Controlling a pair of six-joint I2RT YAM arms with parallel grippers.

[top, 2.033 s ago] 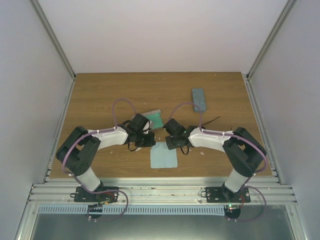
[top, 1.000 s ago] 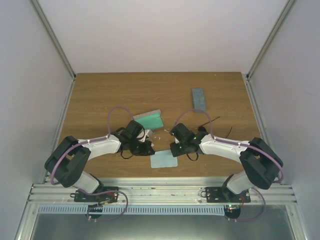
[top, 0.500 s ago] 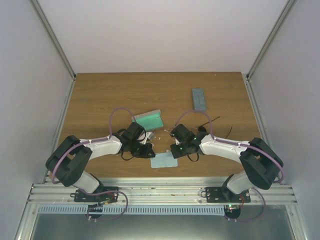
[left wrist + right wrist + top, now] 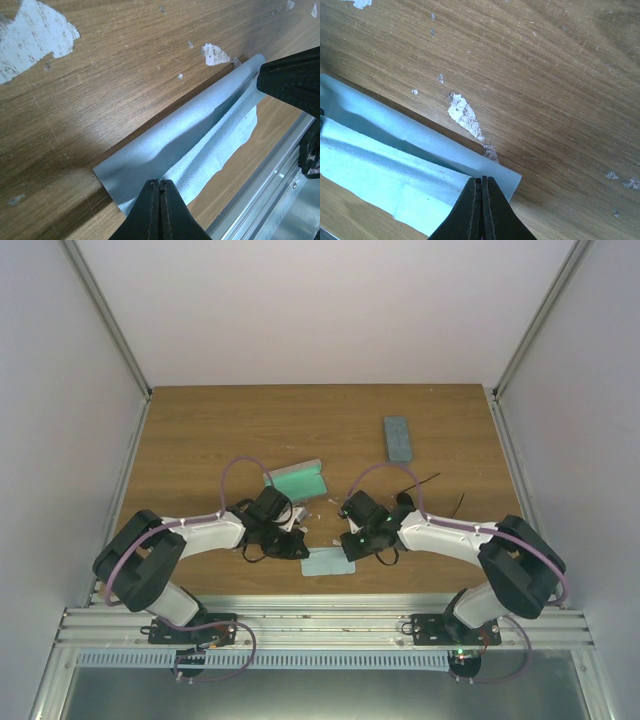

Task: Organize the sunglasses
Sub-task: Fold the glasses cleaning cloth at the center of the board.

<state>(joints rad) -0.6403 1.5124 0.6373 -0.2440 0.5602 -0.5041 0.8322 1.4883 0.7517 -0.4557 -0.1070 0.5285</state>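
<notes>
My left end effector point(image 4: 160, 183) has its fingers pressed together on one end of the light-blue cloth point(image 4: 200, 145). My right end effector point(image 4: 481, 180) is clamped the same way on the cloth's opposite corner. The cloth is doubled over along its length and lies on the desk point(image 4: 200, 440) near its front edge, stretched between my two tips.

The sunglasses point(image 4: 428, 479) show as a dark round lens and thin dark temples on the desk just behind my right forearm, apart from both end effectors and untouched. I cannot make out a second pair.

An open case point(image 4: 297, 480) with green lining sits just behind my left wrist. A closed grey case point(image 4: 398, 438) lies farther back on the right.
</notes>
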